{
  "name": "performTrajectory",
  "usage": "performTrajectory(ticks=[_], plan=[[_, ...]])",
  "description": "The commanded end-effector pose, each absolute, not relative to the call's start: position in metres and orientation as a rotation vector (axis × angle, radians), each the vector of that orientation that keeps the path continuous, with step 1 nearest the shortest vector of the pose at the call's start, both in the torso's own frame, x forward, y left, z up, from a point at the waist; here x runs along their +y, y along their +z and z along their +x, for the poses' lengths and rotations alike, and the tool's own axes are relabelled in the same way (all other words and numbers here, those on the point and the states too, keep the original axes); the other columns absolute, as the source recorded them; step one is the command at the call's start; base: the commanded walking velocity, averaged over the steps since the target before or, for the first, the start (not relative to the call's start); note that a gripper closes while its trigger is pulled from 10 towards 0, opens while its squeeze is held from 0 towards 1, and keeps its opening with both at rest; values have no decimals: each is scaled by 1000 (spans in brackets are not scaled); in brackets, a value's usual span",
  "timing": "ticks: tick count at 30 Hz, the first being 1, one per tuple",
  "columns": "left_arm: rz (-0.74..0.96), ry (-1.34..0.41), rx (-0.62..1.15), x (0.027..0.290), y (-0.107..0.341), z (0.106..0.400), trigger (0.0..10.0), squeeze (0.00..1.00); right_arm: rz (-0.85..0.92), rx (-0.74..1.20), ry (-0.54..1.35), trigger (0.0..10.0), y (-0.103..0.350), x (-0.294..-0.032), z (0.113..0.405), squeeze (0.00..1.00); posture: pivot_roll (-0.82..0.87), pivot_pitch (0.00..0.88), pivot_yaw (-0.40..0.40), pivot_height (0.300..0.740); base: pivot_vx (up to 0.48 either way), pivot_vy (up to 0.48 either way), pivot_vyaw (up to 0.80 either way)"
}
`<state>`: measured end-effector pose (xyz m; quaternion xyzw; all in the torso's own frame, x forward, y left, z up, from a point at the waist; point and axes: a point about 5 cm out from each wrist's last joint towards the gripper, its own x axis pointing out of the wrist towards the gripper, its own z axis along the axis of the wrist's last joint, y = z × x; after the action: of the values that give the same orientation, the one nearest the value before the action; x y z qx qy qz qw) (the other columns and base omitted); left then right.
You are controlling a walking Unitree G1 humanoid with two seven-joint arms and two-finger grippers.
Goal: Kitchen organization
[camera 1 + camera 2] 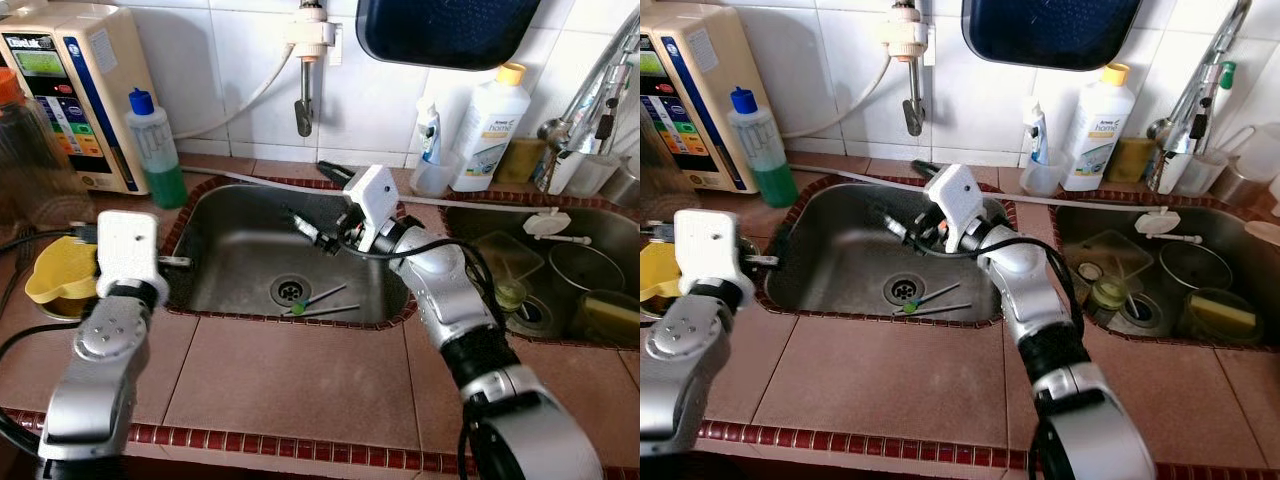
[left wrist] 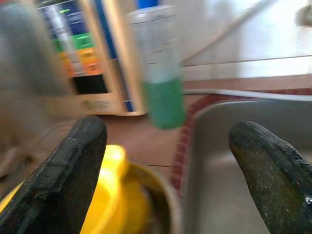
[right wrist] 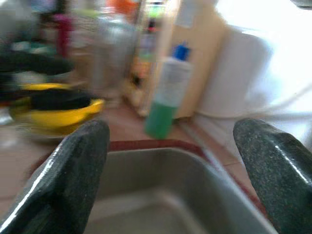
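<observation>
Both claws spread, left claw (image 2: pixel 165 170) by yellow bowl (image 1: pixel 60 272), right claw (image 3: pixel 170 175) over sink (image 1: pixel 240 250)

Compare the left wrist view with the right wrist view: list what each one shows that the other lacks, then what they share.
Left wrist view alone: a close view of the left claw, fingers apart, hanging over the counter's red edge beside the left sink, with a metal bowl holding something yellow just below it.

Right wrist view alone: the right claw, fingers apart, over the sink basin.

Both: the left claw, the bowl with something yellow, the bottle of green liquid with a blue cap, the beige appliance behind it, and the steel sink. Both are blurred.
</observation>
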<state>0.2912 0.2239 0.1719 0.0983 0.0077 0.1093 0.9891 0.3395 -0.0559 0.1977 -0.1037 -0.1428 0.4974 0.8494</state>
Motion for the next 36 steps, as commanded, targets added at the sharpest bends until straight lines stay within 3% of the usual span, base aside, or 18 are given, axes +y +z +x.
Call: performTrajectory(ticks=[1,21,24,30,36], plan=[[206,270,18,232,175,293,10000,0,-225,-311,1099,10000,204,-53,334,0,136,7,-11,740,0,0,0],[215,594,47,272,176,289,10000,0,-243,-254,1081,10000,205,-55,320,0,144,0,-6,740,0,0,0],[261,745,55,286,176,277,10000,0,-248,-247,1079,10000,203,-56,320,0,147,0,-6,740,0,0,0],[290,880,85,297,174,266,10000,0,-257,-241,1075,10000,202,-57,320,0,153,0,-8,740,0,0,0],[265,888,95,295,171,267,10000,0,-267,-237,1071,10000,200,-57,320,0,155,0,-7,740,0,0,0]])
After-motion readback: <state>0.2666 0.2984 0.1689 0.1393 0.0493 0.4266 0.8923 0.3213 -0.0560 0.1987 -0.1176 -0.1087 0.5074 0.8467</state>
